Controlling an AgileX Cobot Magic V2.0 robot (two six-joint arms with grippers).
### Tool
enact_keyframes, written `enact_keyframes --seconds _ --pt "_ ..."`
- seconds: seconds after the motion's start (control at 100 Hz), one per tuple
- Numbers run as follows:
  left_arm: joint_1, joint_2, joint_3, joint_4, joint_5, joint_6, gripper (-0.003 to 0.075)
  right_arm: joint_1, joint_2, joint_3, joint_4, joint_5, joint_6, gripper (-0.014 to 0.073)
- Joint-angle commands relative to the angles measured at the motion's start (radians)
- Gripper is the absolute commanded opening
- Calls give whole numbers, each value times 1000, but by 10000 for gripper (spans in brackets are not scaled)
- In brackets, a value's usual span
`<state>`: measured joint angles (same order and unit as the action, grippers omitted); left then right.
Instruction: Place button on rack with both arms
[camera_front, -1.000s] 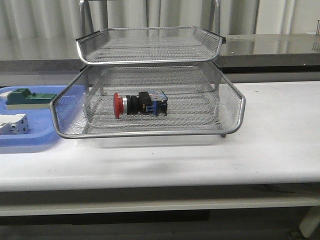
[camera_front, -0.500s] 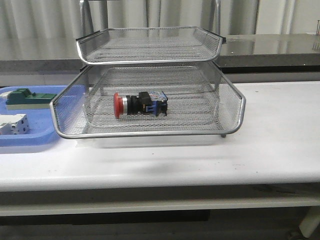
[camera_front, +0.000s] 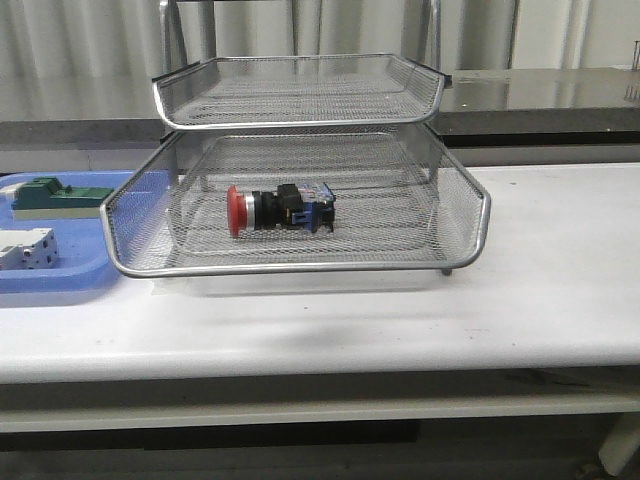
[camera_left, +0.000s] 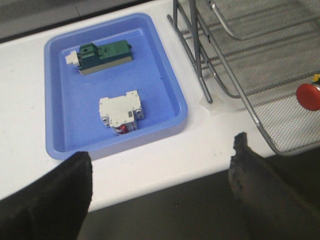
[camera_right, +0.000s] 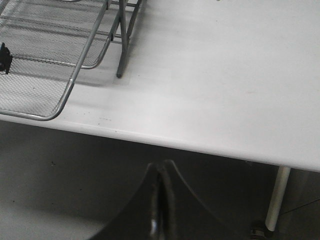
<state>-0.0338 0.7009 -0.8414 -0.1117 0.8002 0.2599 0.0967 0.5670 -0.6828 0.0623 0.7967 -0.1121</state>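
Note:
The button (camera_front: 280, 209) lies on its side in the bottom tier of the wire-mesh rack (camera_front: 470, 200), red cap pointing left. Its red cap (camera_left: 308, 96) also shows at the edge of the left wrist view, and a black bit of it (camera_right: 5, 57) in the right wrist view. My left gripper (camera_left: 162, 160) hangs open with nothing between its fingers, off the table's front edge and near the blue tray. My right gripper (camera_right: 160, 172) is shut and empty, beyond the table's front edge and right of the rack (camera_right: 75, 75). Neither arm appears in the front view.
A shallow blue tray (camera_front: 70, 280) sits left of the rack, holding a green block (camera_front: 55, 195) and a white block (camera_front: 25, 248). The same blue tray (camera_left: 170, 75) fills the upper left part of the left wrist view. A table leg (camera_right: 276, 197) stands at the right.

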Motion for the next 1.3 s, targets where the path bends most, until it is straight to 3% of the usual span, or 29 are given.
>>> enact_keyframes --seconds 0.0,0.32,0.72,1.29 --pt "4 -82 46 -21 -148 -21 538 1 1 -35 -4 -55 -2 -68" --pt "4 -302 277 -66 -349 -21 538 1 1 -35 -4 -55 -2 -68" --pt "4 -335 509 -70 -782 -21 538 1 1 -35 -4 -55 -2 -68" --pt "4 -335 521 -70 -786 -21 533 1 1 -35 -4 -55 -2 -68"
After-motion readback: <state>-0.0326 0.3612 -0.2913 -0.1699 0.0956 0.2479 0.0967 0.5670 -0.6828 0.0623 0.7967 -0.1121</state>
